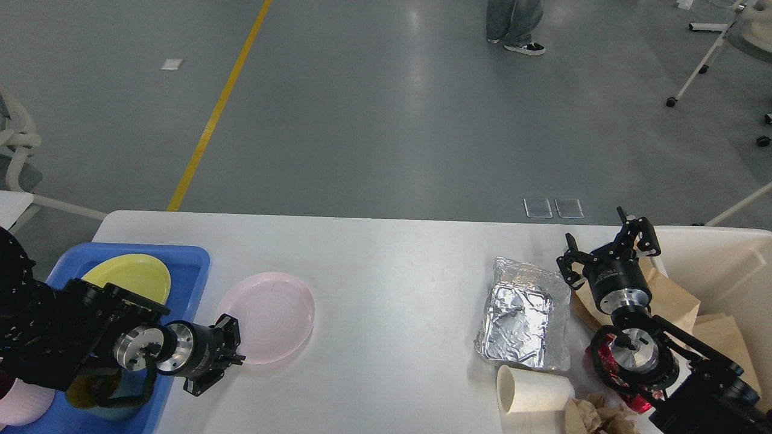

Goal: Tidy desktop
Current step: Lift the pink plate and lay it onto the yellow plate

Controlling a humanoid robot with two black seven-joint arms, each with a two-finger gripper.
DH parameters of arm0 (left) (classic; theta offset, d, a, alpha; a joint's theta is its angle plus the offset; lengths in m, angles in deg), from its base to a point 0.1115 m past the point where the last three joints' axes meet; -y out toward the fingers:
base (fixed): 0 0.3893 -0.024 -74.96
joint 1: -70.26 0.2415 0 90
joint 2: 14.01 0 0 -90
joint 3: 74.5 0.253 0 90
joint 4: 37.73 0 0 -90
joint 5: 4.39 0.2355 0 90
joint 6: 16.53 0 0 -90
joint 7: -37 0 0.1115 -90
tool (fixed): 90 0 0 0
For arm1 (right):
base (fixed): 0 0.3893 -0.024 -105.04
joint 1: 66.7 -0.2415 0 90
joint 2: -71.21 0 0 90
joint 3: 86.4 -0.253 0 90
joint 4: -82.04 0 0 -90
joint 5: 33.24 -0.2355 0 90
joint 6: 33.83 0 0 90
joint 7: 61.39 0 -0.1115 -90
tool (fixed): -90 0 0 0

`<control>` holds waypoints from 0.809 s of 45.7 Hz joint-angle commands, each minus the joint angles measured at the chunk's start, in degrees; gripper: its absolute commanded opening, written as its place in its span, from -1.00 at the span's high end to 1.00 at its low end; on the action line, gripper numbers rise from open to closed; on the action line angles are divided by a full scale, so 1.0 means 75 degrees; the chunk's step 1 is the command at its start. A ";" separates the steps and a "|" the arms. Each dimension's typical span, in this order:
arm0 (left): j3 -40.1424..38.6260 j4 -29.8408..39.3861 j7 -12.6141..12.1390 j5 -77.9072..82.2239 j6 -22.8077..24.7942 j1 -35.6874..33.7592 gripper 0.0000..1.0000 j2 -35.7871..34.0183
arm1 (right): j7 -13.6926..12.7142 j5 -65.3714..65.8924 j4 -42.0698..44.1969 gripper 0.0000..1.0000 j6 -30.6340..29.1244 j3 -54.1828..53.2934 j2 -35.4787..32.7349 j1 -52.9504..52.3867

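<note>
The white desktop [392,271] fills the lower half of the head view. A pink plate [268,316] lies on it at the left, just right of the blue tray [187,256]. My left gripper [236,357] is low at the plate's near-left rim and touches it; its dark fingers cannot be told apart. My right gripper [606,246] is open and empty, raised at the right between a crumpled foil tray [525,313] and the cream-beige bin [724,259].
The blue tray holds a yellow plate [129,274], a pink cup [21,405] and a teal cup [84,392]. A paper cup [534,390] lies on its side by crumpled brown paper [597,416]. A red item [597,355] sits under my right arm. Brown bags [669,301] fill the bin.
</note>
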 commanded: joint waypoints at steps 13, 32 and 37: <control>0.1245 0.1057 -0.0178 0.0104 0.0968 -0.2569 1.00 -0.0900 | 0.0000 0.0000 0.0008 -1.00 0.0000 0.0000 0.0000 0.0010; 0.3249 0.3940 -0.0635 0.0186 0.2117 -0.7479 1.00 -0.1042 | 0.0000 0.0000 -0.0003 -1.00 0.0000 0.0000 0.0000 0.0010; 0.3753 0.4398 -0.0635 0.0174 0.2597 -0.8313 1.00 -0.0854 | 0.0000 0.0000 0.0008 -1.00 0.0000 0.0000 0.0000 -0.0002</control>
